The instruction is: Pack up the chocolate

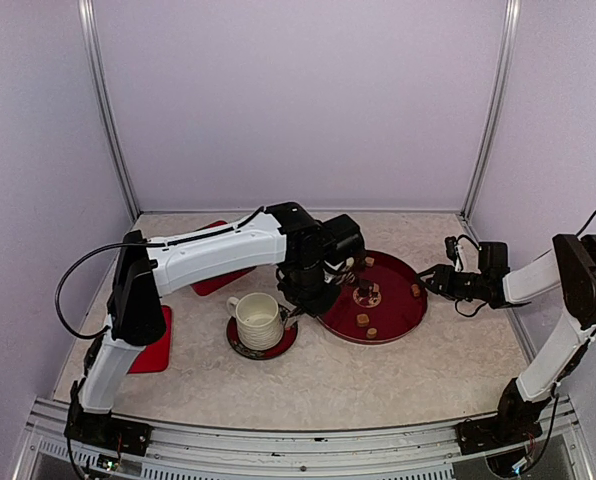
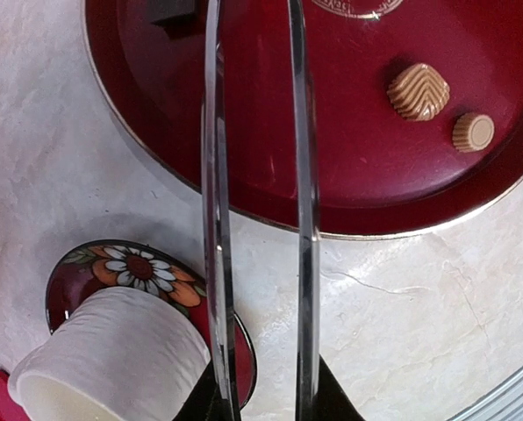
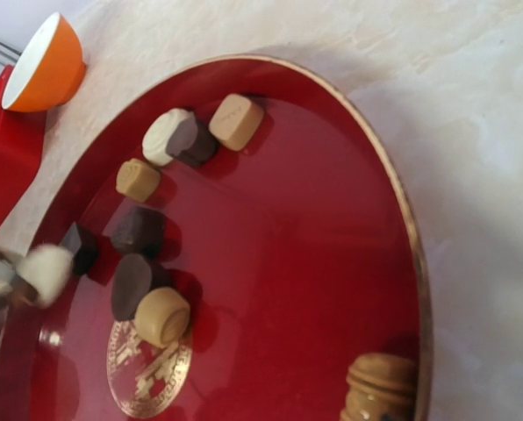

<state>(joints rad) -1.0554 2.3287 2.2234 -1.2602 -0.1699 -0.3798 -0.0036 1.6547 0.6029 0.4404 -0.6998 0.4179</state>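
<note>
A pale, marbled desk point(image 1: 428, 370) seen from above. A round, dark red tray point(image 1: 398, 308) with a thin gold rim lies right of the middle. Close beside it on the left, not touching, sits a small flowered saucer point(image 1: 284, 345). One flat red piece point(image 1: 153, 348) lies near the left edge, and an open red box lies toward the far left corner.

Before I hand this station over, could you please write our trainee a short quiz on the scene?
1. True or false: the white cup stands on a floral saucer, off the red tray.
2. The left gripper holds: A metal tongs, B a spoon, C the cup.
3. What colour is the outside of the small bowl?
Key: 1 true; 2 A; 3 orange.
</note>
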